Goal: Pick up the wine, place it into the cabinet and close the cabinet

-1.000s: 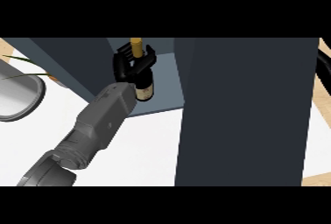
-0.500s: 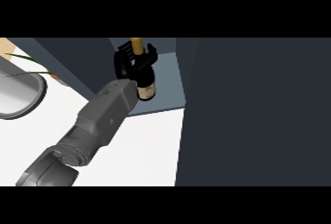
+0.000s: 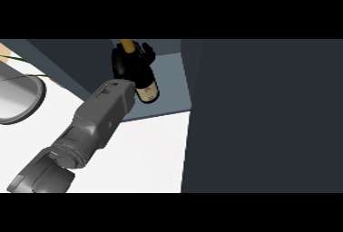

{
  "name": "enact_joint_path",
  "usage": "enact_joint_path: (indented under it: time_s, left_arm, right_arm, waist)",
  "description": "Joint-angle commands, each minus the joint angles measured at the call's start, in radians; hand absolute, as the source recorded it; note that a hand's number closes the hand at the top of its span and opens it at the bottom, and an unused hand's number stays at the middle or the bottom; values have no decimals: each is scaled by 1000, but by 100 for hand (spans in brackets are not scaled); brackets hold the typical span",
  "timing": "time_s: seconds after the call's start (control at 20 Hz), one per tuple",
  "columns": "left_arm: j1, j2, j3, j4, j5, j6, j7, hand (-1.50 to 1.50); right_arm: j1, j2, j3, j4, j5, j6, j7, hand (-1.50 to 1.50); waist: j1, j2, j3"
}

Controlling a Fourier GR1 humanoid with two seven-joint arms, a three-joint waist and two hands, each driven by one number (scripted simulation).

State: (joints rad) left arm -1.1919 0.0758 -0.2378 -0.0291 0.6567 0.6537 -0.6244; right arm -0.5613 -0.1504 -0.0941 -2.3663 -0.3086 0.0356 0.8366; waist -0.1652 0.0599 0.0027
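The wine [image 3: 147, 89] is held tilted inside the cabinet [image 3: 167, 68], a dark bottle with a pale label low on its body and a yellowish top at its neck, lifted over the blue-grey cabinet floor just behind the front lip. The left hand [image 3: 129, 63] is curled round the bottle's neck and shoulder, black fingers wrapping it so that most of the upper bottle is hidden; the label end shows below the hand. The grey left forearm [image 3: 97, 120] runs from the view's lower left up to that hand, crossing the white counter [image 3: 150, 154] and the cabinet's front edge. Just to the right of the bottle a broad dark cabinet door [image 3: 264, 118] fills the whole right side of the view, covering whatever lies behind it, including the right hand, which shows nowhere. At the far left a round grey pan-like vessel [image 3: 17, 97] sits on the counter, well apart from the bottle.
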Motion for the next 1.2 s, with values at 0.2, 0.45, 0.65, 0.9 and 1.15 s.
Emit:
enact_joint_path:
  time_s: [0.2,0.45,0.65,0.9,1.15]
  left_arm:
    - [53,42,-51,28,-57,77,55,150]
    - [87,38,-69,27,-77,137,58,150]
    - [89,43,-80,27,-89,54,68,-150]
    - [94,63,-69,28,-79,39,98,-150]
    - [89,81,-61,28,-73,16,101,-150]
  right_arm:
    - [15,4,0,-9,-14,8,-6,-150]
    - [-13,-9,-4,-27,-36,5,18,-150]
    - [-16,17,20,-32,-16,-10,7,-150]
    - [0,5,4,-31,-22,10,-9,-150]
    - [12,4,26,-54,-37,11,24,-150]
  waist:
    - [1,12,-4]
    - [-13,10,-5]
    - [-16,17,-7]
    - [-12,17,-6]
    - [-15,8,-7]
